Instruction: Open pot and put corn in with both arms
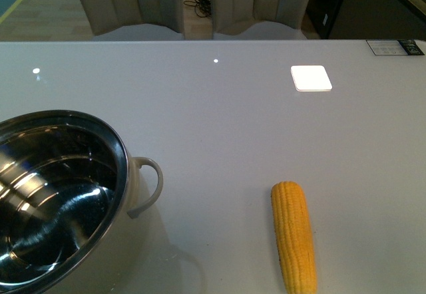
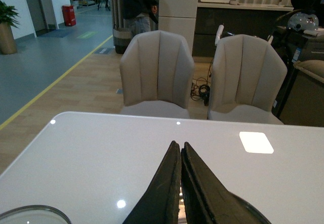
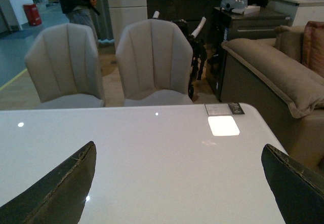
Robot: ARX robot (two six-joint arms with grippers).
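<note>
On the glossy white table [image 1: 219,121], the large cream-white pot with a shiny steel inside [image 1: 124,157] stands lidless at the left. The yellow husked corn cob [image 1: 293,234] lies well apart on its right. The right gripper [image 3: 178,148] gapes wide and empty and should straddle the cob's middle crosswise. The left gripper [image 2: 179,145] is pressed closed on nothing.

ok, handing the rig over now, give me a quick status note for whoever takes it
Left gripper: shut, empty. Right gripper: open, empty.
Pot: on the table, left side, no lid on it, no corn inside as far as shown.
Corn: lying on the table to the pot's right, apart from it.
Done: pot open. Left: grasp corn, put it in the pot.
</note>
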